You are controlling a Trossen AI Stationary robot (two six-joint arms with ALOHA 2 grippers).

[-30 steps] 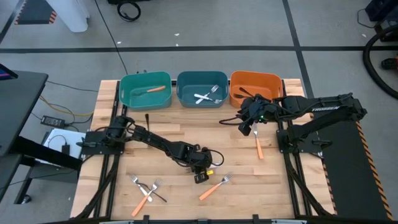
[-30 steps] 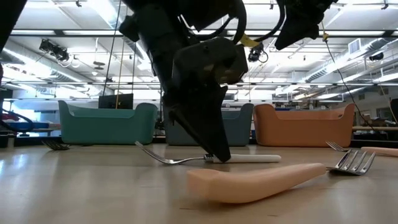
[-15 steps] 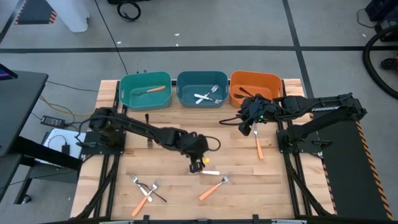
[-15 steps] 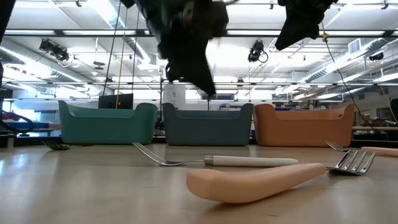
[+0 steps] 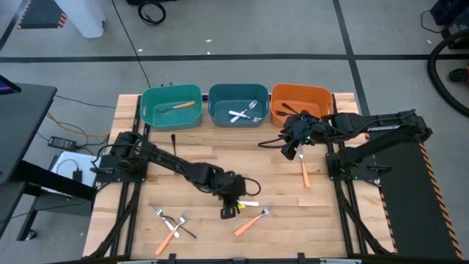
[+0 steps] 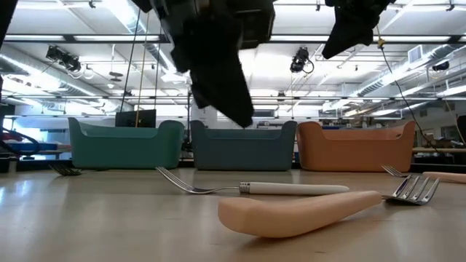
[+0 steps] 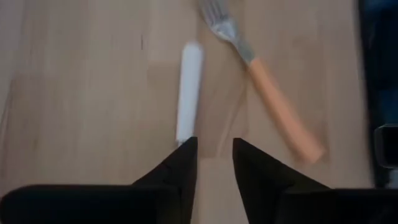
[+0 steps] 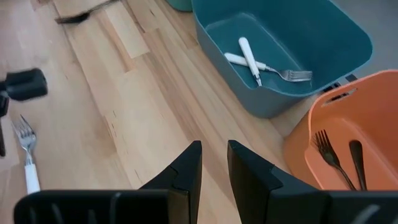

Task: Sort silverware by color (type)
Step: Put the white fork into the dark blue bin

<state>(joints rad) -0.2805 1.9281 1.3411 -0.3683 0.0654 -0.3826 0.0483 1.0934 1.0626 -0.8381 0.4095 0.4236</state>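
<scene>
My left gripper (image 5: 230, 210) (image 7: 215, 149) hangs narrowly open just above the table, over the neck of a white-handled, silver-headed fork (image 5: 247, 203) (image 7: 188, 87) that lies flat on the wood. In the low view its fingers (image 6: 237, 116) are clear of that fork (image 6: 291, 188). An orange-handled fork (image 5: 253, 220) (image 7: 273, 106) lies beside it. My right gripper (image 5: 296, 149) (image 8: 214, 158) waits, narrowly open, in front of the orange bin (image 5: 320, 96), above another orange-handled fork (image 5: 304, 171). A black fork (image 5: 174, 140) lies near the green bin.
Three bins stand along the far edge: green (image 5: 150, 110) with an orange fork, blue (image 5: 218, 110) with white-handled forks (image 8: 255, 62), orange with black forks (image 8: 329, 152). Several more forks (image 5: 173, 223) lie crossed near the near-left edge. Bare wood lies mid-table.
My left gripper, whose fingertips were down at the white-handled fork's neck, rose off it and swung toward the far edge, then came back toward the near edge, staying raised. The fork stayed lying on the table. My right arm kept still.
</scene>
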